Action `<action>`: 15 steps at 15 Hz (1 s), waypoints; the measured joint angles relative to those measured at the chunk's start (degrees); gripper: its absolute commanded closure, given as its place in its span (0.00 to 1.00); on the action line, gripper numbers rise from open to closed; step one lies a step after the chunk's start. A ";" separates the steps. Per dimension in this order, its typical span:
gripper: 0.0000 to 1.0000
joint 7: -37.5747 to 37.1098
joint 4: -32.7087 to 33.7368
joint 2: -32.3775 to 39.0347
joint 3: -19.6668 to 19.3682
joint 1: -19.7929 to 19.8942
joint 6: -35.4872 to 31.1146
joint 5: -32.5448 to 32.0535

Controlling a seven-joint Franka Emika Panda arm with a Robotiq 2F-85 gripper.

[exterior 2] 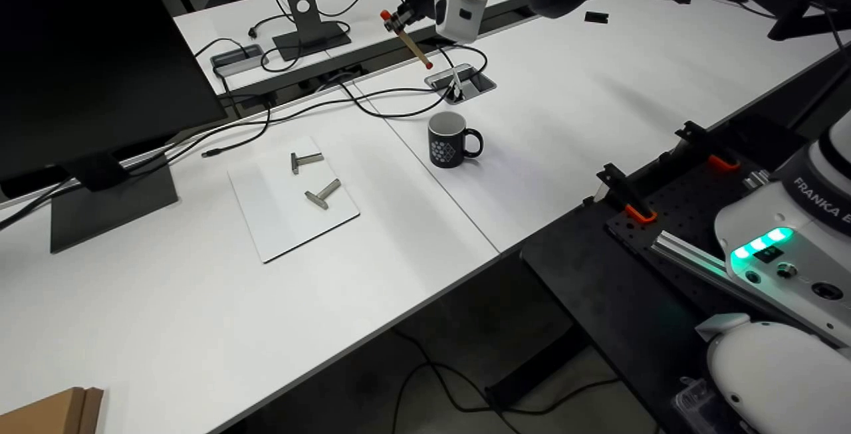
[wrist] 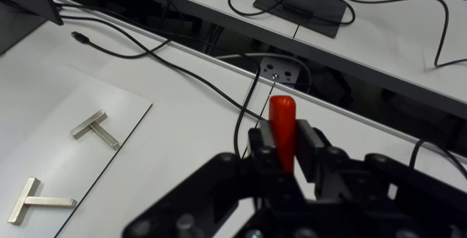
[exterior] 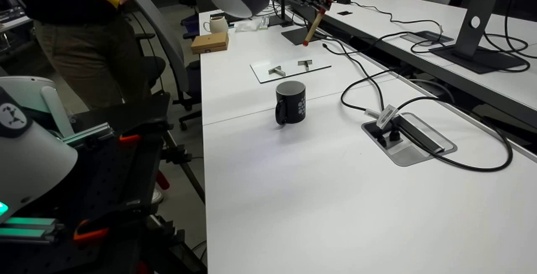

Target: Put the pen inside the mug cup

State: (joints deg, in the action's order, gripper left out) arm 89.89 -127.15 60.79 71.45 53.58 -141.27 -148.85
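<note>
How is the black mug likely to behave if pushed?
Squat and upright, the mug probably slides before tipping. Its ceramic look suggests it's stiff and may chip if knocked. The jutting handle might make it swivel.

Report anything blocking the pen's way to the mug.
Nothing visible blocks it. The tool grips the pen in the air near one red end; the mug stands upright, mouth uncovered. Nearby black cables lie on the table, lower than the pen.
</note>
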 measured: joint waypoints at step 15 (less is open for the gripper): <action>0.94 -2.07 -1.06 6.40 -9.35 0.18 -0.63 0.04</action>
State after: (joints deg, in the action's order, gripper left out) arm 87.83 -128.21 67.19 62.10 53.75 -141.90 -148.81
